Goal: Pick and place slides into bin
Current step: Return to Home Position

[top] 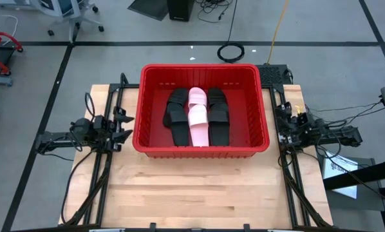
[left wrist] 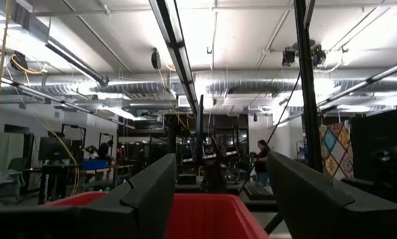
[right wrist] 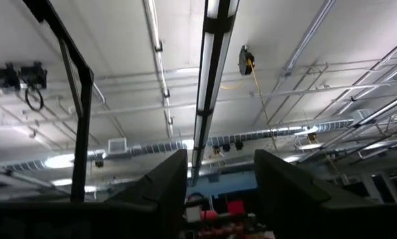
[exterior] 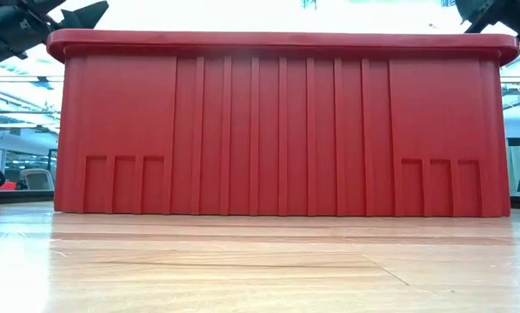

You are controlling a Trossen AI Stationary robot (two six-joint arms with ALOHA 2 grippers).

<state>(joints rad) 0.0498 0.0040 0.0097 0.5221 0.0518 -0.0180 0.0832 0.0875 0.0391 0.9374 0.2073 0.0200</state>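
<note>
Left fingers (left wrist: 155,196): parted, empty, just outside the left wall of the bin (top: 199,67), near rim height.
Right fingers (right wrist: 168,182): parted, empty, just outside the bin's right wall.
Slides (top: 197,116): inside the bin, a pink one lying between black ones.
Bin: resting on the wooden surface (top: 199,193).
Handling, judged: probably light, bendy, matte rather than slippery, not fragile. Best pinched across the wide strap or at the sole edge.
</note>
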